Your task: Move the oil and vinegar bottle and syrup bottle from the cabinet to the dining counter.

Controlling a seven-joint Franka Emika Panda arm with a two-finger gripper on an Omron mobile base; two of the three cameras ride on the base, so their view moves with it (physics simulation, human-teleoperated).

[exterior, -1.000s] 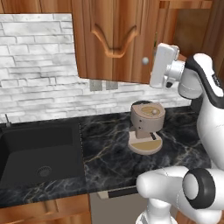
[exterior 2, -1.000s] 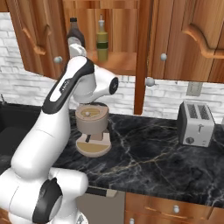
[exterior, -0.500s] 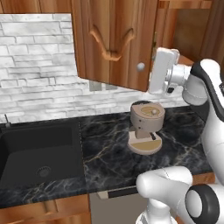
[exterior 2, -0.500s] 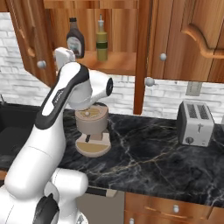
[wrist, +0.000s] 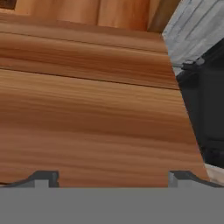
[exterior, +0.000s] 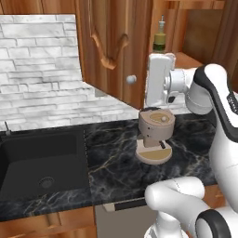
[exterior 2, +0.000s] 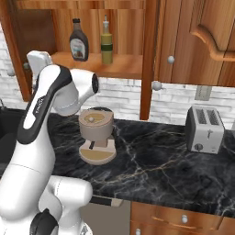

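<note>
The cabinet (exterior 2: 120,69) stands open. On its shelf the squat brown syrup bottle (exterior 2: 79,41) stands left of the slim oil and vinegar bottle (exterior 2: 106,43), whose top also peeks over my hand (exterior: 160,39). My gripper (wrist: 113,177) is open, its fingertips (wrist: 43,177) wide apart with nothing between them. The inner face of the open cabinet door (exterior: 107,46) lies close in front of them. My white hand (exterior: 158,79) hangs beside that door's edge, left of and below the bottles (exterior 2: 39,62). The dining counter is out of view.
A beige round appliance (exterior: 155,135) stands on the black marble counter (exterior 2: 156,170) right under my forearm. A toaster (exterior 2: 205,128) sits at the right, a dark sink (exterior: 42,162) at the left. A closed cabinet door (exterior 2: 202,41) with a silver knob hangs at the right.
The cabinet door has swung wider open, its knob moving left and down in the left base view. My hand has followed it left and lower. The bottles have not moved.
</note>
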